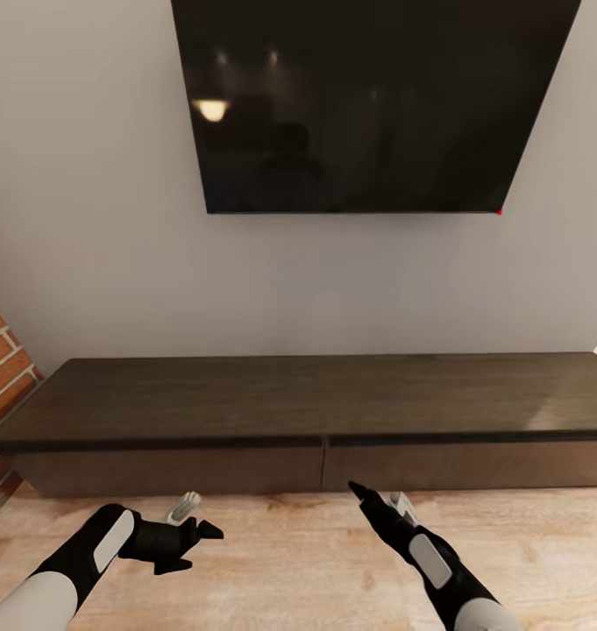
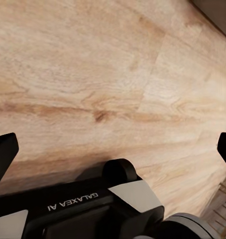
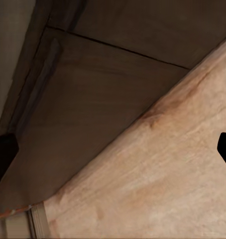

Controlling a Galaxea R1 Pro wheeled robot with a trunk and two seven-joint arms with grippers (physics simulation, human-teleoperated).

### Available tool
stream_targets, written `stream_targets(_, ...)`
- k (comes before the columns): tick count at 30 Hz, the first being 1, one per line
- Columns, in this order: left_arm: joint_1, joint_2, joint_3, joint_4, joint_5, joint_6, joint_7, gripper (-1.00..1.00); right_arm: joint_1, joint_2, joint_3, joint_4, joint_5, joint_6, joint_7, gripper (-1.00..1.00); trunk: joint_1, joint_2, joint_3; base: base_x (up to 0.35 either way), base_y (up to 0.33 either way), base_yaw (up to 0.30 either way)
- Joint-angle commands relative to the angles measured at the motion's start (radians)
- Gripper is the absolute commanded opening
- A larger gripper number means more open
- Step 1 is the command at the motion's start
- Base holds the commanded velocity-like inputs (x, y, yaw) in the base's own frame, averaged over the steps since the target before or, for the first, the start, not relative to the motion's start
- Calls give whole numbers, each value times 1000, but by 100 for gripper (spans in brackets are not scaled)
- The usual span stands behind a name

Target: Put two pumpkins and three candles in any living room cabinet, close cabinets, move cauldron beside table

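The robot faces a long, low, dark brown wood cabinet [image 1: 307, 412] set against a grey wall [image 1: 96, 219], w/ a black wall-mounted TV [image 1: 368, 96] hanging above it. A tiny red light [image 1: 499, 211] glows at the screen's lower right corner, and a lamp reflection shows on the glass. The cabinet's two flat, handleless drawer fronts sit flush, split by a thin vertical seam near the middle; its top is bare. A strip of red brick [image 1: 2, 368] edges the scene at far left.

Both arms hover over the pale wood-plank floor [image 1: 280, 570] in front of the unit, apart from it. The left gripper [image 1: 191, 531] points across toward the right gripper; the left wrist view puts its two black fingertips [image 2: 3, 154] at opposite edges of the picture, spread wide, nothing but floorboards between. The right gripper [image 1: 368, 498] aims at the base of the right-hand drawer front, close to the centre seam but apparently short of touching it, though the head view makes that gap hard to judge. In the right wrist view its dark fingertips [image 3: 2, 157] likewise sit far apart, spread, framing the drawer front [image 3: 93, 129] and the floor below it.
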Motion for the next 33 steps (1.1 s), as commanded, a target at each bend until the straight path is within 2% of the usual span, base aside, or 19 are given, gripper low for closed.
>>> stream_targets(1,0,0,0,0,1,1,-1,100,-2,4,0,0,0,-4,-1,100,4,-7,-3,0,0,0)
stream_targets(4,0,0,1,0,2,3,-5,100,-37,18,1,1,-1,-6,-5,100,15,-28,-13,0,0,0)
stream_targets(8,0,0,6,1,4,33,-7,100,-56,20,1,6,-1,10,0,100,31,-56,-25,0,0,0)
stream_targets(11,0,0,25,2,21,55,-28,100,-57,20,1,4,-1,8,6,100,42,-77,-35,0,0,0)
stream_targets(14,0,-3,31,4,32,66,-76,100,-56,19,0,2,-4,5,11,100,54,-98,-44,0,0,0)
stream_targets(18,0,2,40,5,37,73,-125,100,-53,18,-8,1,-40,4,28,100,69,-126,-57,0,0,0)
stream_targets(23,0,5,32,6,37,76,-180,100,-49,12,-11,4,-61,4,55,100,88,-161,-72,0,0,0)
stream_targets(33,0,16,33,8,37,75,-196,100,-48,17,-25,8,-69,5,62,100,127,-231,-104,0,0,0)
